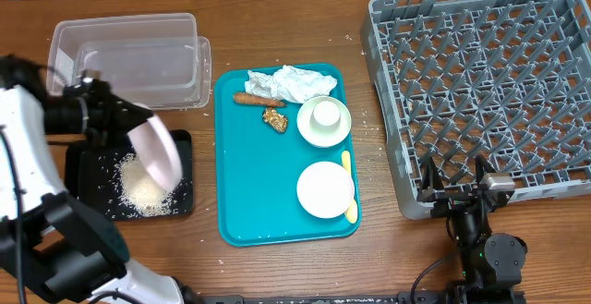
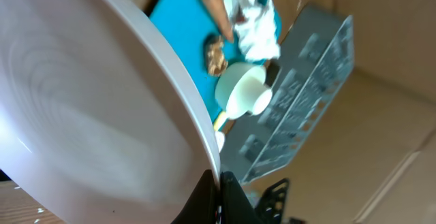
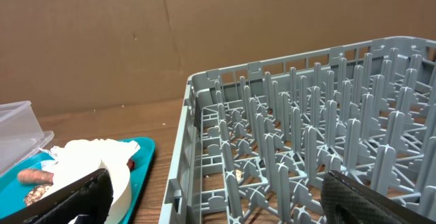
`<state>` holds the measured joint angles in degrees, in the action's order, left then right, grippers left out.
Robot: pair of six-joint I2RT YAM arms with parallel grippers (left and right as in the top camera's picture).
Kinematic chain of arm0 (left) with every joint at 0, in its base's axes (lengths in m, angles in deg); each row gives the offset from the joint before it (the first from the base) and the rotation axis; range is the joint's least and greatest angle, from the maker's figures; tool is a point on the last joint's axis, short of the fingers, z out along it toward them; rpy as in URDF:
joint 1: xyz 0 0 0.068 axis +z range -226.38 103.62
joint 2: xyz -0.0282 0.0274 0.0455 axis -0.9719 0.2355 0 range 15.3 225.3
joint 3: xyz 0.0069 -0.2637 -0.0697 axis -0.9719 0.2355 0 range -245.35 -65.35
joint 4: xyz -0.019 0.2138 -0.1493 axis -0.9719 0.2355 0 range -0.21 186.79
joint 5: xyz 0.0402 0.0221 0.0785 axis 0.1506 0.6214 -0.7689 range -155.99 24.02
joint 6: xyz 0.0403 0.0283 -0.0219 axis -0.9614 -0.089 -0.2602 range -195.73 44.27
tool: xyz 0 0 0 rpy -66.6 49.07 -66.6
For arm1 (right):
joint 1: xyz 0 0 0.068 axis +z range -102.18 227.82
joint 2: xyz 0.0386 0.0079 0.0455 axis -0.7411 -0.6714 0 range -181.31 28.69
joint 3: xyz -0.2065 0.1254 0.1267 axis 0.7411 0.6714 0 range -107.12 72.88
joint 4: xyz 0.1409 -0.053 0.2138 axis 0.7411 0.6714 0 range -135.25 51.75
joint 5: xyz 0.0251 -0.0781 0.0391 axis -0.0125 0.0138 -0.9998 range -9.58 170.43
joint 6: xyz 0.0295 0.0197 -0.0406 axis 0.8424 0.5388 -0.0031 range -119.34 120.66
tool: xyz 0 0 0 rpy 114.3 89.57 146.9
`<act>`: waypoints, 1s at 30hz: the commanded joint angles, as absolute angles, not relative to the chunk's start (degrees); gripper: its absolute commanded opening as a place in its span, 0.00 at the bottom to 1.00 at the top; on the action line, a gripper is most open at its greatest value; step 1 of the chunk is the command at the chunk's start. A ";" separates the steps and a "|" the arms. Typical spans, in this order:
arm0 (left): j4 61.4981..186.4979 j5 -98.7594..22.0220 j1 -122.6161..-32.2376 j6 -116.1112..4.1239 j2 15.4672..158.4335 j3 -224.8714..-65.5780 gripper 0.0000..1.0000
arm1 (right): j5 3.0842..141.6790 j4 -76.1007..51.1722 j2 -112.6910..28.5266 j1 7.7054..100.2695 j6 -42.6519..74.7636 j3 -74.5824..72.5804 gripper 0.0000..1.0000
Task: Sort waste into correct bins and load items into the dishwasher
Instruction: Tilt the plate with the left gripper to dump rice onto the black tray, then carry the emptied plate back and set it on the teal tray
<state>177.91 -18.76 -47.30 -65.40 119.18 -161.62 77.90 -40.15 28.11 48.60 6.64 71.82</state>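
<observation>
1. While the left gripper is clamped shut on the rim of the pale pink dinner plate, we note the plate is tilted steeply over the black tray, its lower edge above a heap of white rice grains.
2. We judge the step in hand to be tipping leftover rice into that tray. The clear tub just behind it holds nothing.
3. To do this well, we advise holding the plate's low edge inside the tray walls, steepening the tilt gently, and checking the face for clinging grains. The left wrist view is too blurred to confirm it is clean.
4. We find the right gripper with its jaws wide apart and holding nothing, at the near edge of the grey dish rack, which is unloaded.
5. On the teal serving tray remain the crumpled napkin, food stick, brown lump, a cup inside the bowl, a smaller dish and the yellow spoon.
6. Once emptied, the plate should stand upright between rack pegs.
</observation>
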 commanded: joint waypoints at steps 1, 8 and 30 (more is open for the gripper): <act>177.97 -23.77 -52.46 -62.17 115.24 -163.02 0.04 | 78.47 -40.61 28.53 48.45 6.61 72.43 1.00; 176.57 -26.70 -65.61 -60.20 115.16 -163.02 0.04 | 78.47 -40.61 28.53 48.45 6.61 72.41 1.00; 165.25 -61.14 -106.38 -46.17 124.62 -162.93 0.04 | 78.47 -40.61 28.53 48.45 6.61 72.43 1.00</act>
